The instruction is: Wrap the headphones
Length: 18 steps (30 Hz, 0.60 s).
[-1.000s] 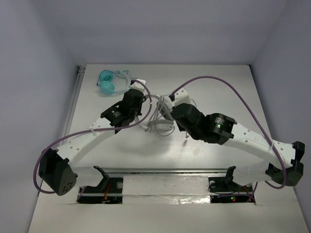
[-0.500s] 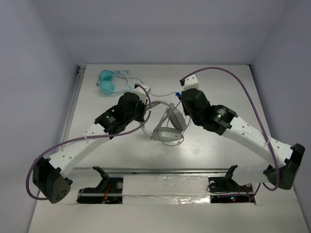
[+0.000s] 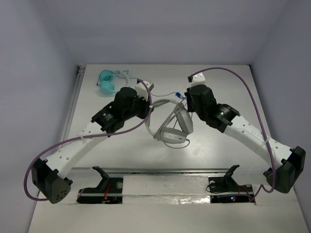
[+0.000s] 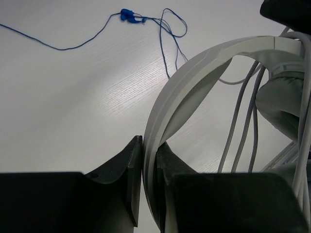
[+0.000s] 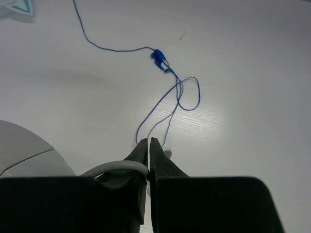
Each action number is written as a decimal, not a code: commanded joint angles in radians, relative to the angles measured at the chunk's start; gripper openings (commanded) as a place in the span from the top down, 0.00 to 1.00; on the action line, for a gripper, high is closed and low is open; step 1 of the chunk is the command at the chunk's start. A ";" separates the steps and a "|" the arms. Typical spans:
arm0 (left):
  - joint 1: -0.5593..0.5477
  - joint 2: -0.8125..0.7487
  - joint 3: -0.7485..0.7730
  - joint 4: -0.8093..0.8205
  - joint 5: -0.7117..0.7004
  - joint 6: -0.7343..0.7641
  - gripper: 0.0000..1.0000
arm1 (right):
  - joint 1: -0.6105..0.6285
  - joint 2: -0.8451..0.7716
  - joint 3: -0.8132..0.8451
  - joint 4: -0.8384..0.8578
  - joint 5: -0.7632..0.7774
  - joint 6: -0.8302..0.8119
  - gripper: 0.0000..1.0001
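While the headphones are centred between both arms, the left gripper is clamped tight on their headband, and the right gripper, just right, pinches their cable.

**Middle blocked; far right corner and near strip open**

The headphones hang above mid-tabletop, their headband pinched in the left gripper. The grey cable runs across to the right gripper, which is closed on it. Both arms slant in from the near corners. A blue cable straggles along the far middle to the teal headphones in the far left corner. The far right corner and the near-edge strip between the arms are open.
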 commanded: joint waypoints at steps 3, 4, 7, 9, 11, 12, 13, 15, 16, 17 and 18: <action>0.011 -0.058 0.090 0.021 0.113 -0.036 1.00 | -0.070 -0.092 -0.072 0.187 -0.109 0.079 0.87; 0.011 -0.061 0.098 0.026 0.128 -0.036 1.00 | -0.085 -0.112 -0.092 0.214 -0.170 0.098 0.87; 0.022 -0.061 0.136 0.029 0.182 -0.048 1.00 | -0.116 -0.132 -0.176 0.324 -0.299 0.133 0.82; 0.033 -0.061 0.170 0.027 0.200 -0.053 1.00 | -0.125 -0.140 -0.221 0.387 -0.347 0.147 0.76; 0.042 -0.061 0.193 0.028 0.216 -0.059 1.00 | -0.135 -0.141 -0.272 0.462 -0.408 0.168 0.76; 0.042 -0.059 0.214 0.027 0.222 -0.064 1.00 | -0.135 -0.151 -0.288 0.525 -0.422 0.176 0.75; 0.051 -0.058 0.224 0.027 0.233 -0.070 1.00 | -0.135 -0.154 -0.319 0.550 -0.448 0.187 0.75; 0.062 -0.056 0.239 0.035 0.260 -0.085 1.00 | -0.135 -0.169 -0.350 0.615 -0.473 0.197 0.70; 0.079 -0.055 0.253 0.041 0.272 -0.090 1.00 | -0.135 -0.172 -0.364 0.634 -0.491 0.207 0.70; 0.097 -0.052 0.262 0.041 0.298 -0.105 1.00 | -0.135 -0.175 -0.393 0.651 -0.503 0.210 0.70; 0.106 -0.047 0.279 0.040 0.312 -0.111 1.00 | -0.135 -0.186 -0.411 0.703 -0.519 0.213 0.69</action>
